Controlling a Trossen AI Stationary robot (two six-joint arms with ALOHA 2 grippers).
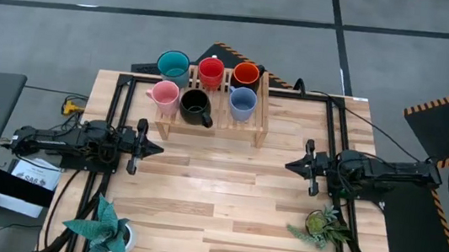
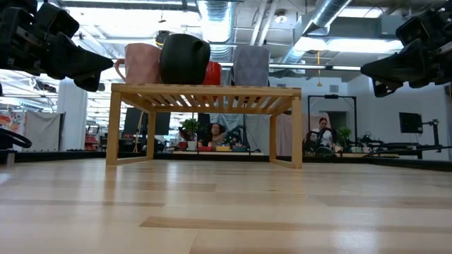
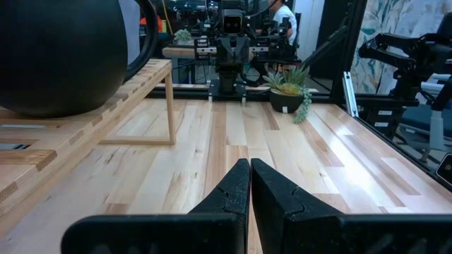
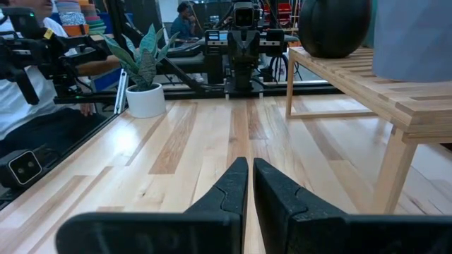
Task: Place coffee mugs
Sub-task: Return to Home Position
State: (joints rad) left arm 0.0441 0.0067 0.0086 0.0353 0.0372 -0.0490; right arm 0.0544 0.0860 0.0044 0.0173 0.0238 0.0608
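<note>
High view: seeing six mugs sitting on the wooden shelf [image 1: 245, 130] at the far end of the tabletop [image 1: 224, 202]. Standing in back: teal mug [image 1: 173, 66], red mug [image 1: 210, 71], orange mug [image 1: 246, 73]. Standing in front: pink mug [image 1: 164, 94], black mug [image 1: 195, 106], pale blue mug [image 1: 242, 103]. Hanging in front of the shelf, apart from the mugs: left tool [image 1: 157, 146] and right tool [image 1: 292, 164], both pinched closed, holding nothing.
</note>
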